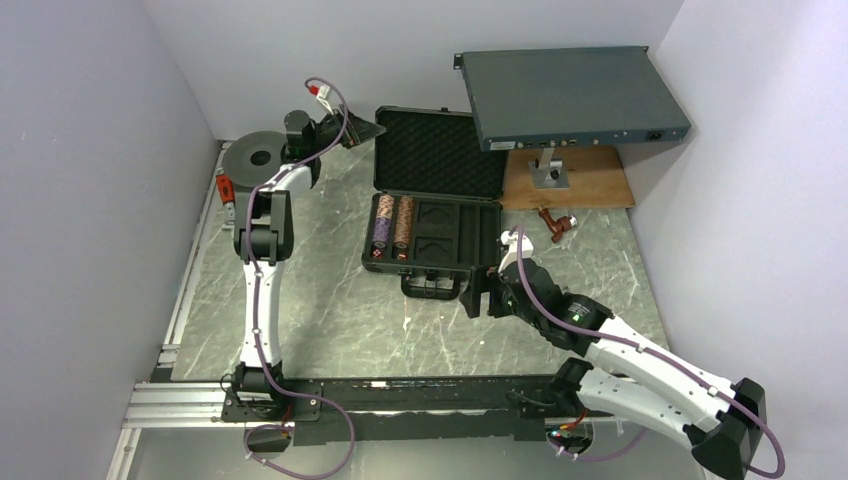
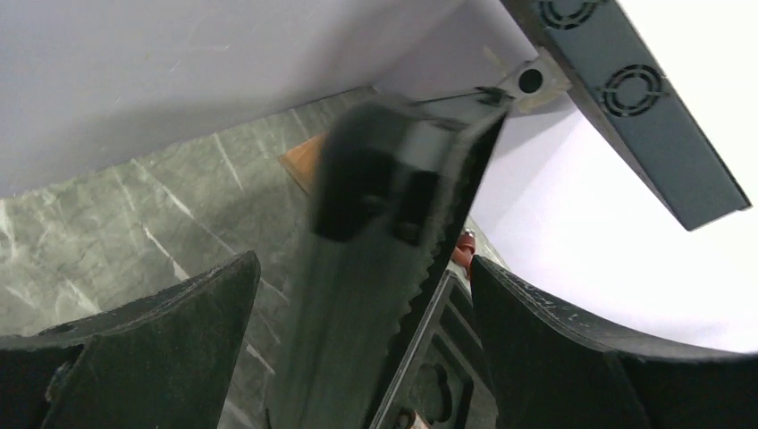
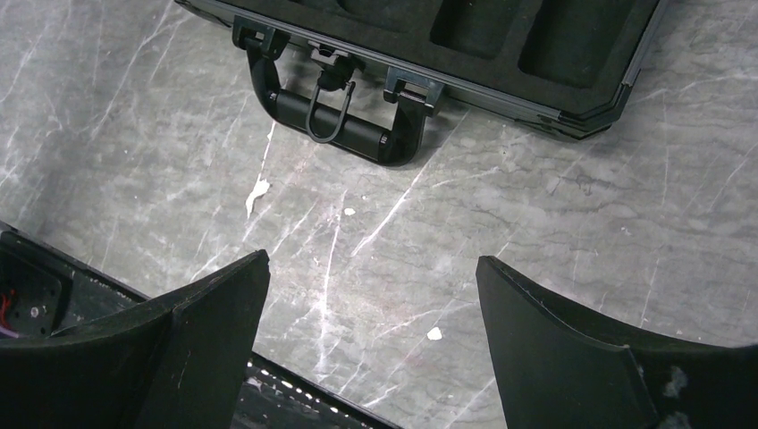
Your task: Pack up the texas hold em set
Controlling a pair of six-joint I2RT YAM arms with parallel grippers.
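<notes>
1. Top external view: a grey-veined marble tabletop (image 1: 330, 310), boxed in by pale walls, carries the whole scene.
2. A flat grey metal rack box (image 1: 570, 95) sits raised at the far right above a wooden board (image 1: 580, 180), and its near left corner overlaps the case lid in this view.
3. The black briefcase (image 1: 432, 235) lies open at the centre of the tabletop. Its slotted tray is flat, its handle (image 1: 432, 288) faces the arm bases, and its egg-crate foam lid (image 1: 440, 150) stands up along the far side.
4. A dark round spool (image 1: 262, 157) rests in the far left corner, beside the left arm.
5. The left pincer (image 2: 362, 264) is at the lid's upper left corner. Its jaws are spread wide around the lid's edge and appear to touch it on neither side.
6. The right pincer (image 3: 371, 264) hangs low over bare tabletop just right of the handle, gaping wide and empty.
7. A purple chip stack (image 1: 381, 228) and a brown chip stack (image 1: 403, 225) lie side by side in the tray's left slots.
8. Small red dice (image 1: 377, 254) show at the near end of those slots, too small to count.
</notes>
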